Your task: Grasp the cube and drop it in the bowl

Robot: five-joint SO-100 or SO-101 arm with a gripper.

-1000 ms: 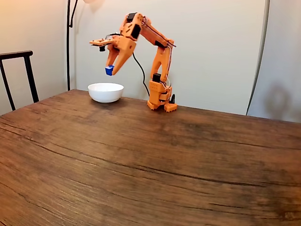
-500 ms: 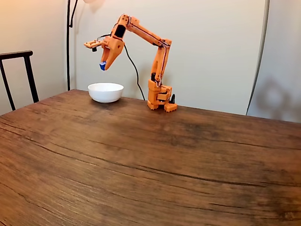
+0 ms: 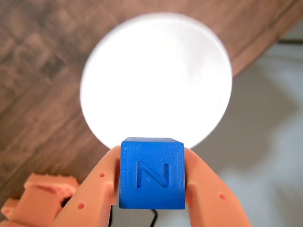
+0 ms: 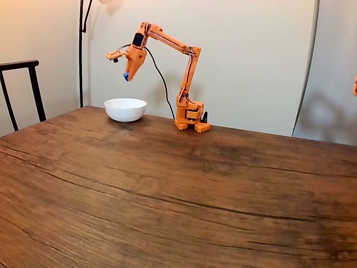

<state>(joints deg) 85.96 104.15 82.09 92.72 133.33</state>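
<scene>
- You see in the wrist view that your gripper (image 3: 151, 182) is closed on the cube (image 3: 151, 173); its two orange fingers (image 3: 97, 189) press the cube from the left and from the right side.
- The cube is bright blue, and the face toward the wrist camera carries a raised letter N.
- In the same view the bowl (image 3: 156, 78) lies below the cube, white and out of focus, and the cube's upper edge overlaps the bowl's near rim.
- In the fixed view the gripper (image 4: 127, 76) hangs in the air above the bowl (image 4: 125, 109), well apart from it, with the small blue cube (image 4: 126, 76) at the tip of the fingers.
- The bowl stands on the wooden table (image 4: 178, 201), near the far edge, at the left of the arm's base (image 4: 190, 119).
- The arm reaches up from the base and bends toward the left of the fixed view, so the gripper points downward.
- A black cable (image 4: 162, 84) hangs from the gripper down toward the base.
- Behind the table you see a dark chair (image 4: 22, 89) at the left and a plain light wall (image 4: 251, 56).
</scene>
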